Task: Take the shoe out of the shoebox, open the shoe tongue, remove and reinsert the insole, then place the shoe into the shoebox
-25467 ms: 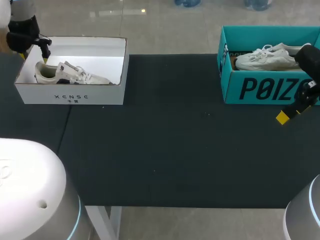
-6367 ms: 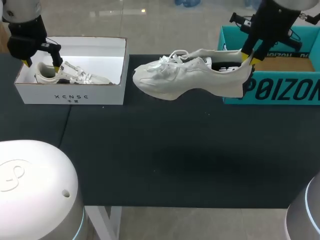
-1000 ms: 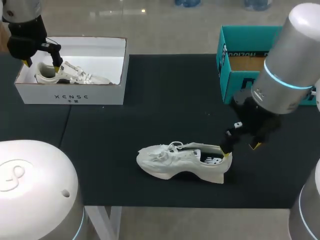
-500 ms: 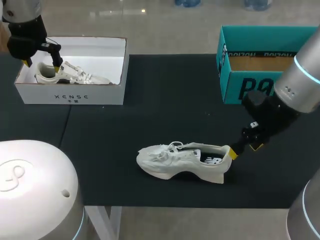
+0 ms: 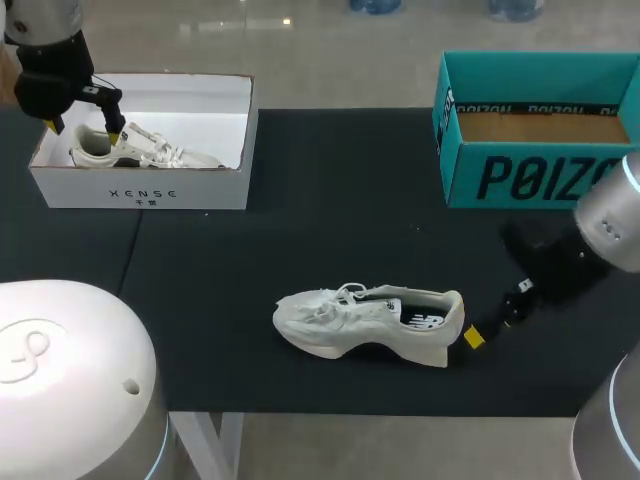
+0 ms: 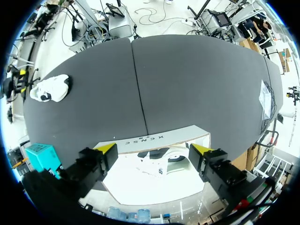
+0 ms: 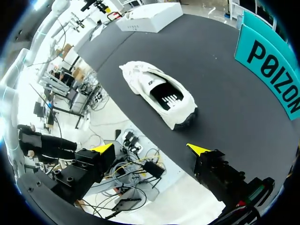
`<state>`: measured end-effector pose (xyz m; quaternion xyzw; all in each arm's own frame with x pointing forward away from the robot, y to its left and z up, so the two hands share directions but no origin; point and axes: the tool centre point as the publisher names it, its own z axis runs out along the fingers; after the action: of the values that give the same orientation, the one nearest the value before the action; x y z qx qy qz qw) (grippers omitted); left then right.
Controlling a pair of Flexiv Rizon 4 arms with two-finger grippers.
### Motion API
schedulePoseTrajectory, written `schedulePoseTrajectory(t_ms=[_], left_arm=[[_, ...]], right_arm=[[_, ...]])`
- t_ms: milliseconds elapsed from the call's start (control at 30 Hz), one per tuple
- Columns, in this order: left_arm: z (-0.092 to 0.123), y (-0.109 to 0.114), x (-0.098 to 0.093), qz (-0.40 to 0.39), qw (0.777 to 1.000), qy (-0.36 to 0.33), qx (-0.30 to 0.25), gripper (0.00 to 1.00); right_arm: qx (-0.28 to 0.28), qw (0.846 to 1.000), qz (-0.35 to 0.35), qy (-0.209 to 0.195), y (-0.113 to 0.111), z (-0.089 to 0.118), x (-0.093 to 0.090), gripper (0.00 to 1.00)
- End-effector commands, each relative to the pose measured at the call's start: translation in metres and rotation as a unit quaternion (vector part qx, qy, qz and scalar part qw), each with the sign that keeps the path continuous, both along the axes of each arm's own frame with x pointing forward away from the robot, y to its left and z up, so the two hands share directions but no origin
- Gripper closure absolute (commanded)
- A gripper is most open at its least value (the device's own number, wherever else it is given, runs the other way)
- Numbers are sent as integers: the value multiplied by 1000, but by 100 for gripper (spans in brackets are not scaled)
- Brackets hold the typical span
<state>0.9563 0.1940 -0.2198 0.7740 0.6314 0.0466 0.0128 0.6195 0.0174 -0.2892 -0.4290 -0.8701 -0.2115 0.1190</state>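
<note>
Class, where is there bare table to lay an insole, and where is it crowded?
Bare table between white shoebox and teal shoebox, also left of the white shoe. Crowded by its heel, where the right hand sits.

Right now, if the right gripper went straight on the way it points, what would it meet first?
Probably the heel of the white lace-up sneaker lying on the black table, just ahead of the open right gripper; its exact height is hard to judge.

Just a matte black surface [image 5: 330, 200] here, a seam [image 5: 130, 262] running near-to-far on its left side, white leg [image 5: 205, 440] under the near edge.
</note>
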Motion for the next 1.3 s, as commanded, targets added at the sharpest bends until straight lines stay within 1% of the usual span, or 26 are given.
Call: schedulePoseTrajectory(t_ms=[33, 133, 167, 233, 267, 300, 367, 400, 433, 467, 500, 533, 567, 1067, 1100, 1167, 1233, 1300], left_arm=[[0, 0, -1, -1, 1000, -1, 0, 0], [0, 0, -1, -1, 1000, -1, 0, 0], [0, 0, -1, -1, 1000, -1, 0, 0], [0, 0, -1, -1, 1000, -1, 0, 0], [0, 0, -1, -1, 1000, -1, 0, 0], [0, 0, -1, -1, 1000, -1, 0, 0], [0, 0, -1, -1, 1000, -1, 0, 0], [0, 0, -1, -1, 1000, -1, 0, 0], [0, 0, -1, -1, 1000, -1, 0, 0], [0, 0, -1, -1, 1000, -1, 0, 0], [0, 0, -1, -1, 1000, -1, 0, 0], [0, 0, -1, -1, 1000, -1, 0, 0], [0, 0, -1, -1, 1000, -1, 0, 0], [0, 0, -1, -1, 1000, -1, 0, 0], [0, 0, -1, -1, 1000, -1, 0, 0], [0, 0, -1, -1, 1000, -1, 0, 0], [0, 0, -1, -1, 1000, -1, 0, 0], [0, 0, -1, -1, 1000, -1, 0, 0]], right_arm=[[70, 995, -36, -59, -11, -20, -11, 0], [101, 989, 1, -113, -13, -24, -11, 0], [113, 980, 45, -156, -13, -23, -11, 0], [114, 975, 84, -172, -13, -24, -9, 0], [117, 970, 102, -187, -13, -24, -8, 0], [114, 971, 103, -181, -13, -24, -9, 0], [113, 962, 143, -204, -14, -23, -7, 0], [110, 963, 149, -198, -14, -23, -7, 0], [111, 954, 182, -213, -14, -22, -4, 0], [99, 953, 195, -209, -13, -21, -3, 0], [98, 954, 207, -194, -12, -21, 0, 0], [89, 964, 204, -149, -11, -22, 4, 0], [98, 972, 186, -103, -12, -23, 10, 0], [98, 972, 186, -103, -12, -23, 10, 0], [77, 975, 184, -101, -12, -21, 9, 0], [50, 973, 189, -120, -10, -21, 8, 0], [31, 970, 197, -137, -6, -25, 6, 0], [18, 964, 209, -164, -4, -29, 5, 0]])
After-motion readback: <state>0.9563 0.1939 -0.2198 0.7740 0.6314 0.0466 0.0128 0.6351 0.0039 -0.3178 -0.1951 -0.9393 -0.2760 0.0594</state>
